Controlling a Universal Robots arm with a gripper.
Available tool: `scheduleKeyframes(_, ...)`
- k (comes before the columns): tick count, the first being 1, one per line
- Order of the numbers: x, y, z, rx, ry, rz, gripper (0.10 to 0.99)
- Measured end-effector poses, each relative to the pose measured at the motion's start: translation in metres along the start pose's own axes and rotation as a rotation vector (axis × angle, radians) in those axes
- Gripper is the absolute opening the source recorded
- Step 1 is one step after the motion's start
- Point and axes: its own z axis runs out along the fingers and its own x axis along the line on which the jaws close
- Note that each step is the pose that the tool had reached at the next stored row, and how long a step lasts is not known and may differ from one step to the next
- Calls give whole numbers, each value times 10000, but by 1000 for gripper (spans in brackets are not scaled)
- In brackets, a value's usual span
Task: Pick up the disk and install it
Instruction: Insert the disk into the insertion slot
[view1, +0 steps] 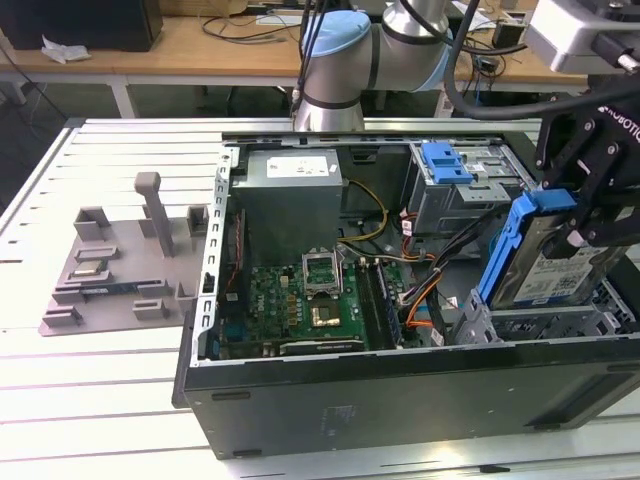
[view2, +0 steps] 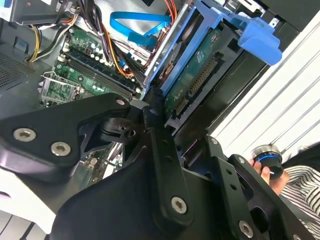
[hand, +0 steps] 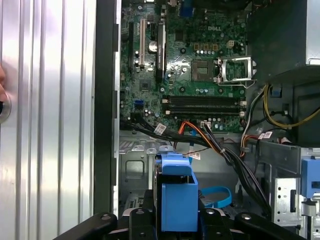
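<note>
Gripper (view1: 580, 225) clamped on the disk (view1: 545, 262), held tilted over the open computer case (view1: 400, 400)

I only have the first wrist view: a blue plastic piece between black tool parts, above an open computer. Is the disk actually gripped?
Observer: Yes. In the exterior view the tool clamps the disk near its upper end, with the label side showing.
Operator: Level or tilted?
Observer: Steeply tilted, with its lower end at the grey metal cage at the exterior view's right of the case.
Operator: Anyone nearby?
Observer: The second wrist view shows a hand holding a small round object.
</note>
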Motion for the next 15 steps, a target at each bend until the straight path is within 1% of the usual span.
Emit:
scheduleKeyframes(9,4,-1,101,0,0,0,369)
scheduleKeyframes(13,5,-2,130,0,0,0,369)
scheduleKeyframes(15,5,-2,131,-1,2,0,369)
